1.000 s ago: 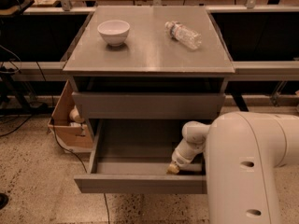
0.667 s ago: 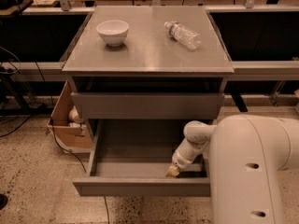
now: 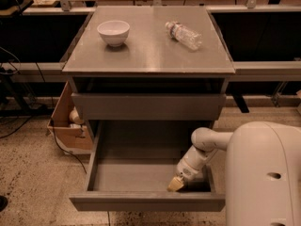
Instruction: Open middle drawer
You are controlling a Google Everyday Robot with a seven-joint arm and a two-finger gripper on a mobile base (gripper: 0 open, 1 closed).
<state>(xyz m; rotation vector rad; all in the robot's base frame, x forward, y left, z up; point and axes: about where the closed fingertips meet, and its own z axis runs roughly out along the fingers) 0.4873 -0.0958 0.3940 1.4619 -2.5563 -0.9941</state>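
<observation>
Speckled floor surrounds a grey table (image 3: 150,55), with a brown cardboard box (image 3: 66,126) beside it at left. On top, a white ceramic bowl (image 3: 113,32) sits left of a clear plastic bottle (image 3: 184,34) lying on its side. At lower centre the wide grey middle drawer (image 3: 136,173) stands pulled out, its inside bare. The claw (image 3: 175,185) dips into its right front corner. The front panel runs left-right just below the claw. I cannot tell whether it is clenched or released.

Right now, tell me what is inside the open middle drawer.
The middle drawer shows a bare grey floor, with only the gripper inside, near its front right corner. The patch behind the robot arm is covered, and the back lies in shadow under the upper drawer.
</observation>
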